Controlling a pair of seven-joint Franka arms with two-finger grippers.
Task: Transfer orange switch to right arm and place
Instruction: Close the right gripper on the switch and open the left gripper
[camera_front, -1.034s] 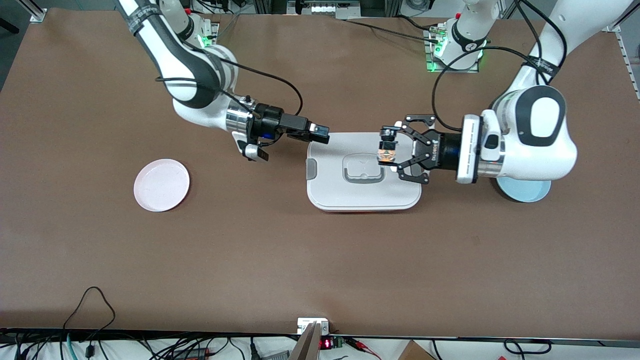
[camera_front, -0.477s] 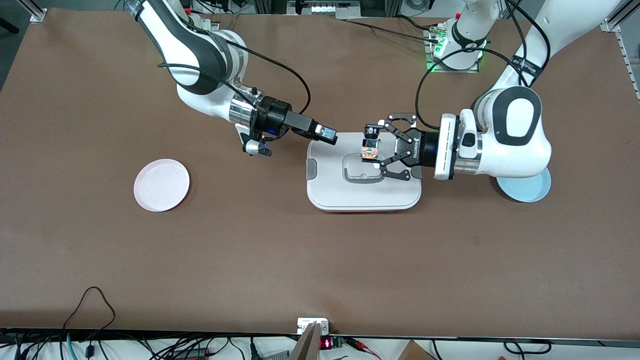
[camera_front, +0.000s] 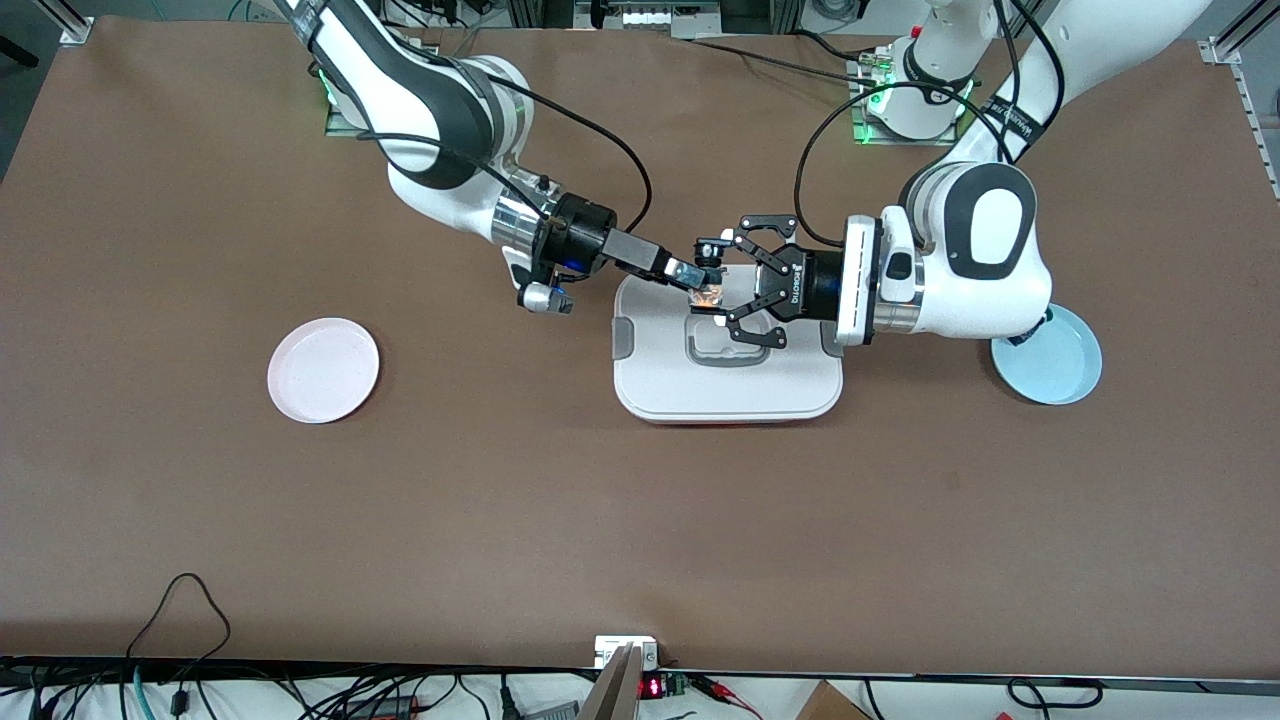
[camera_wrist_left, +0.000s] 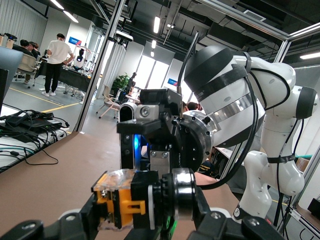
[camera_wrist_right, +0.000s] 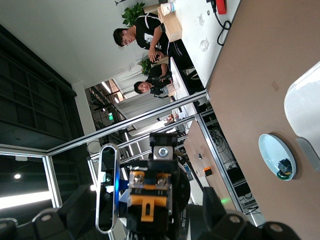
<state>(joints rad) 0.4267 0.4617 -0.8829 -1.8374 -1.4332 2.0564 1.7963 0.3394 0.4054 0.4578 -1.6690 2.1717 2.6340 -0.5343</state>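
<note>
Handing over cleanly means the left gripper (camera_front: 712, 285), clamped on the orange switch (camera_front: 708, 294) above the white lidded box (camera_front: 727, 385), holds until the right gripper (camera_front: 688, 273), fingers seemingly parted around it, closes firmly.

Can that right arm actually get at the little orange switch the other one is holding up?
Probably yes: the left gripper holds the orange switch in the air above the white lid, and the right gripper is right at it with nothing between.
</note>
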